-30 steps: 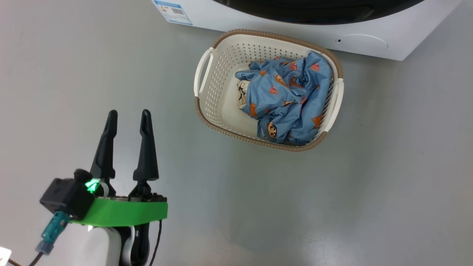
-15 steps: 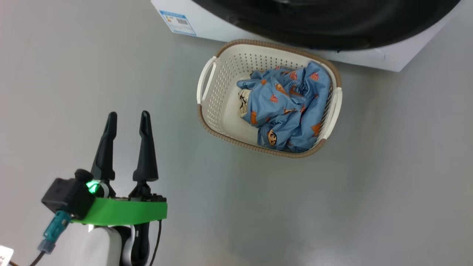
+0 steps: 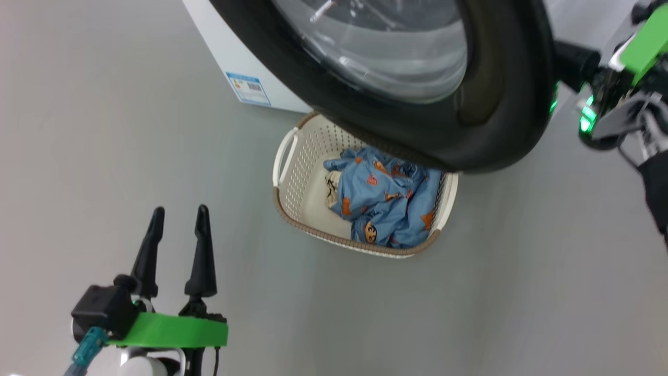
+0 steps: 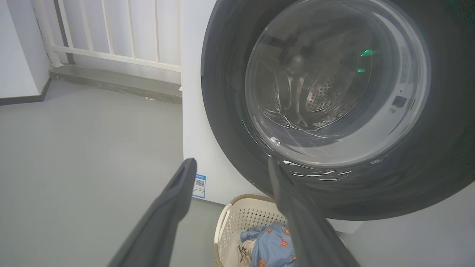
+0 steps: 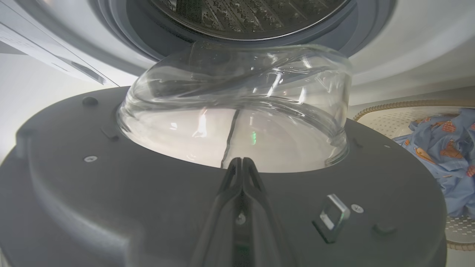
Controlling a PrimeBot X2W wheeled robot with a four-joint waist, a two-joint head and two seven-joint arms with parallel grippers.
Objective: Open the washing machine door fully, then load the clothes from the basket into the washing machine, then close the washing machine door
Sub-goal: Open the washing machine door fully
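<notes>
The washing machine door, a black rim around a clear glass bowl, stands partly swung out from the white washing machine and overhangs the basket. The light blue printed clothes lie in the basket's right half, with a small cream piece beside them. My right gripper is shut, its fingers lying against the door's grey inner face just below the glass. In the head view its green-bracketed wrist shows behind the door's right edge. My left gripper is open and holds nothing, above the floor left of the basket.
The steel drum and grey gasket show behind the door. A blue label is stuck on the machine's lower left. A white railing on a low step stands to the machine's left. Grey floor spreads around the basket.
The door has swung out from the machine and now overhangs the basket. The head camera has tilted up, bringing my right wrist into view. The left gripper stays open in place.
</notes>
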